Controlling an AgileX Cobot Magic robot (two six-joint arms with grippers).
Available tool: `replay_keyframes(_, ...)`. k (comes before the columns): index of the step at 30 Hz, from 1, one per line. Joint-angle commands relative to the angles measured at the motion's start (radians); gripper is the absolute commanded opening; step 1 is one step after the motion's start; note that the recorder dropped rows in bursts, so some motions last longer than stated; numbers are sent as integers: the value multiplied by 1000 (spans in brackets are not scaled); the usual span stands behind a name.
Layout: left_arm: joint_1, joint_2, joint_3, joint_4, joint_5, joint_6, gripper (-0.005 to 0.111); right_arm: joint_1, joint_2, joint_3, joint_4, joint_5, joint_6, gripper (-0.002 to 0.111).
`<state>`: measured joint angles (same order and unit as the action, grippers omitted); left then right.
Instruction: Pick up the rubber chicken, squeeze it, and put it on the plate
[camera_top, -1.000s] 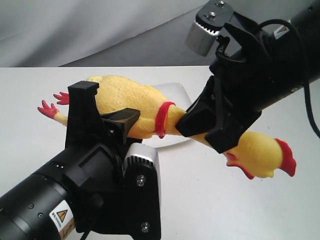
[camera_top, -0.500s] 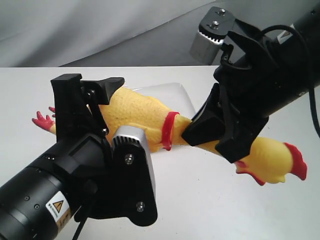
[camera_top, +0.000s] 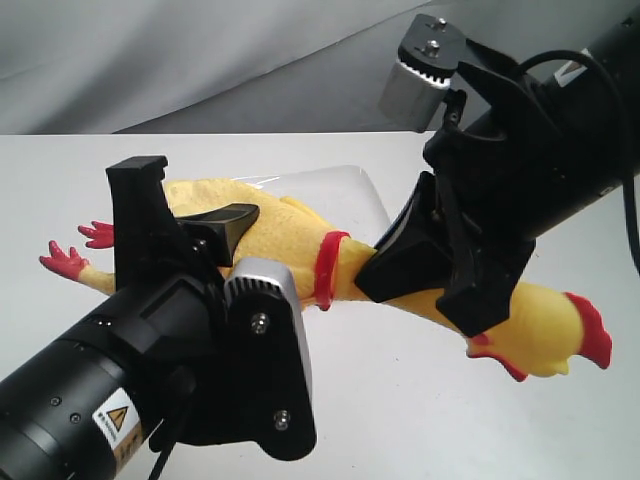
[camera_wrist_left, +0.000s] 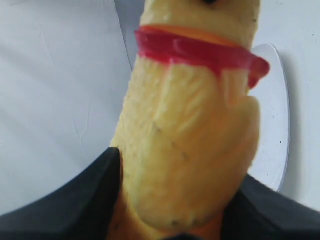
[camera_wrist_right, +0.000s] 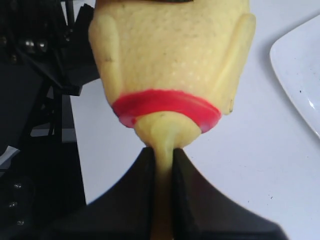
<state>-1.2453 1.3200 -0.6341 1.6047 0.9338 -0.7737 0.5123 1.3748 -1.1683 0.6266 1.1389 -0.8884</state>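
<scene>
At the lower left of the exterior view, the left arm rises obliquely from the corner, with its wrist pitched up toward the middle of the bench (camera_top: 420, 410). The left gripper (camera_top: 190, 200) straddles the bumpy body of the rubber chicken (camera_top: 285, 235). The left wrist view shows both black jaws pressed against the flanks, so the jaws hold the body at a medium spread. The red feet (camera_top: 72, 262) project past this gripper on the left. The toy is carried above the bench between both grippers, with its head end slightly lower. Behind its middle, the plate (camera_top: 355, 190) lies flat on the bench, partly hidden. From the upper right, the right arm slopes down and inward. The right gripper (camera_top: 425, 285) has its jaws nearly together, pinching the thin neck just beyond the red neck band (camera_top: 325, 268). The head (camera_top: 555, 325) sticks out to the right of these jaws.
</scene>
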Motion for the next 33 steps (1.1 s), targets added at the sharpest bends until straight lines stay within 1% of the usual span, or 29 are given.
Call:
replay_keyframes(1, 3, 1, -2, 9, 17, -2, 4, -3, -9, -4, 11, -2, -11, 0)
replay_keyframes(2, 3, 1, -2, 9, 17, -2, 9, -3, -9, -4, 11, -2, -11, 0)
replay_keyframes(4, 3, 1, -2, 11, 17, -2, 23, -3, -9, -4, 11, -2, -11, 0)
replay_keyframes(5, 3, 1, -2, 11, 17, -2, 33, -3, -9, -4, 10, -2, -11, 0)
replay_keyframes(6, 3, 1, -2, 11, 17, -2, 47, -3, -9, -4, 7, -4, -11, 0)
replay_keyframes(8, 3, 1, -2, 11, 14, -9, 78, -3, -9, -4, 1, -10, -8, 0)
replay_keyframes(9, 3, 1, -2, 13, 14, -12, 91, -3, -9, -4, -3, -14, -4, 0)
replay_keyframes(10, 3, 1, -2, 13, 16, -18, 99, -3, -9, -4, -11, -17, 0, 0)
replay_keyframes(11, 3, 1, -2, 13, 16, -36, 104, -3, -9, -4, -21, -24, 4, 0)
replay_keyframes(13, 1, 1, -2, 15, 18, -58, 103, -3, -9, -4, -43, -40, 32, 0)
replay_keyframes(15, 1, 1, -2, 24, 15, -63, 93, -3, -9, -4, -43, -40, 32, 0)
replay_keyframes(16, 1, 1, -2, 20, 8, -63, 73, -3, -9, -4, -43, -40, 32, 0)
replay_keyframes(17, 1, 1, -2, 9, 8, -63, 59, -3, -9, -4, -43, -40, 32, 0)
replay_keyframes(18, 1, 1, -2, -30, 8, -63, 26, -3, -9, -4, -43, -40, 32, 0)
replay_keyframes(19, 1, 1, -2, -51, 13, -60, 6, -3, -9, -4, -43, -40, 32, 0)
replay_keyframes(20, 1, 1, -2, -67, 16, -25, 2, -3, -9, -4, -43, -46, 32, 0)
replay_keyframes(24, 1, 1, -2, -70, 16, -7, 2, -3, -9, -4, -43, -51, 32, 0)
replay_keyframes(26, 1, 1, -2, -46, 16, -7, 2, -3, -9, -4, -43, -51, 32, 0)
replay_keyframes(27, 1, 1, -2, -27, 16, -7, 3, -3, -9, -4, -43, -51, 32, 0)
replay_keyframes(28, 1, 1, -2, -18, 16, -7, 7, -3, -9, -4, -43, -51, 32, 0)
replay_keyframes(29, 1, 1, -2, -18, 12, -7, 17, -3, -9, -4, -39, -51, 32, 0)
replay_keyframes(31, 1, 1, -2, -18, 8, -7, 45, -3, -9, -4, -39, -47, 32, 0)
replay_keyframes(33, 1, 1, -2, -18, 8, -10, 79, -3, -9, -4, -39, -47, 32, 0)
